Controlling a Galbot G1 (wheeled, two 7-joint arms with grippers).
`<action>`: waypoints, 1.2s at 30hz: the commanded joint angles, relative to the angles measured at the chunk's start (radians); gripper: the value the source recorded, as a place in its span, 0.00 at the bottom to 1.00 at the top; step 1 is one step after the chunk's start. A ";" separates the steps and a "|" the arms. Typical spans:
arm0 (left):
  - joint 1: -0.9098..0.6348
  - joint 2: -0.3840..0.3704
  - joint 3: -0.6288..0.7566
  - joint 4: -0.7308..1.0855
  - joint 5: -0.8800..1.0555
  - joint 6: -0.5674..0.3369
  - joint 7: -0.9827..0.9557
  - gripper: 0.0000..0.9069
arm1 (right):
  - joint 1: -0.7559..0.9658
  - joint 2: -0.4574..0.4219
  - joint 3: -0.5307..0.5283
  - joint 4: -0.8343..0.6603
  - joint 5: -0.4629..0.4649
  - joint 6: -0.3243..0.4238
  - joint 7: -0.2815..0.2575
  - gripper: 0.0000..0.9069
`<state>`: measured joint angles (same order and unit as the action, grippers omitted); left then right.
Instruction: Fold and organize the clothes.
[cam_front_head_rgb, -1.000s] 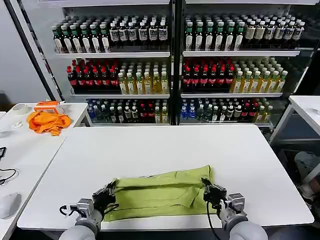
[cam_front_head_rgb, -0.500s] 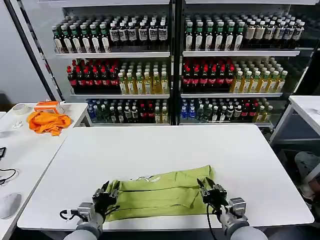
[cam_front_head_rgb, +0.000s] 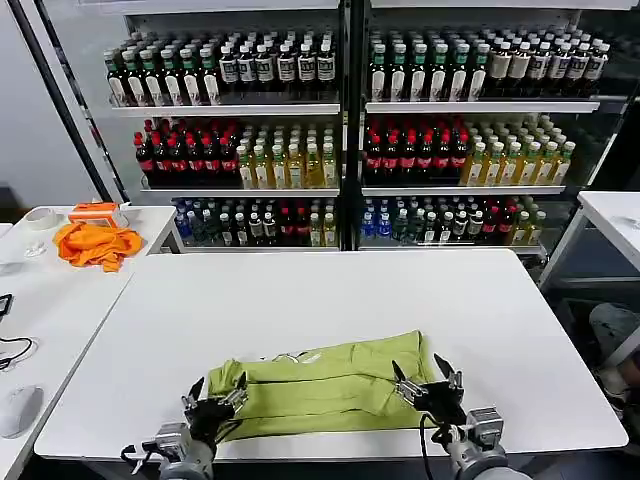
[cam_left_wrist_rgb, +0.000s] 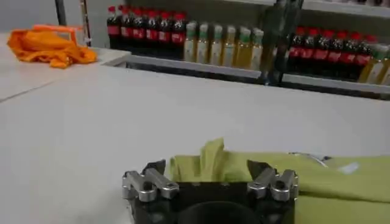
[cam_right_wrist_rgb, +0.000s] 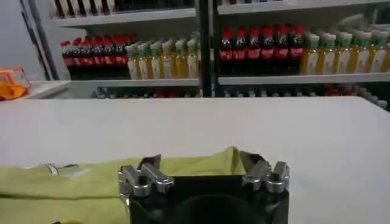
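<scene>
At the near edge of the white counter, the lime-green T-shirt is lying folded into a long band, its long axis running from the robot's left to its right, parallel to that edge. At the band's left end, the left gripper is being held low with its jaws spread wide and nothing between them; in the left wrist view a raised fold of the shirt is standing just beyond the jaws, between the two tips. At the band's right end, the right gripper is being held likewise, jaws wide and empty, and in the right wrist view the shirt's corner is lying directly ahead of the opening. Each end is thus being faced by its own arm, neither nearer than the other. The next fold is judged to call for the band's left end being taken by the left gripper alone, while the right stays open.
</scene>
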<state>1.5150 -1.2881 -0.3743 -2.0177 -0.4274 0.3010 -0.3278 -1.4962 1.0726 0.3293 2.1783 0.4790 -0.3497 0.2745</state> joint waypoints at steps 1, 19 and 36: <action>0.013 -0.068 0.003 0.033 0.011 -0.032 -0.008 1.00 | -0.017 0.003 0.009 0.011 -0.014 0.019 0.001 1.00; 0.016 -0.084 0.005 0.115 0.025 -0.093 -0.007 0.02 | -0.020 0.011 0.017 0.006 -0.013 0.029 0.010 1.00; -0.025 0.017 -0.132 0.032 -0.086 -0.082 0.014 0.02 | -0.010 0.008 0.026 0.000 -0.003 0.037 0.014 1.00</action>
<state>1.5042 -1.3453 -0.4088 -1.9311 -0.4506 0.2125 -0.3171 -1.5066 1.0809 0.3546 2.1807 0.4751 -0.3139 0.2886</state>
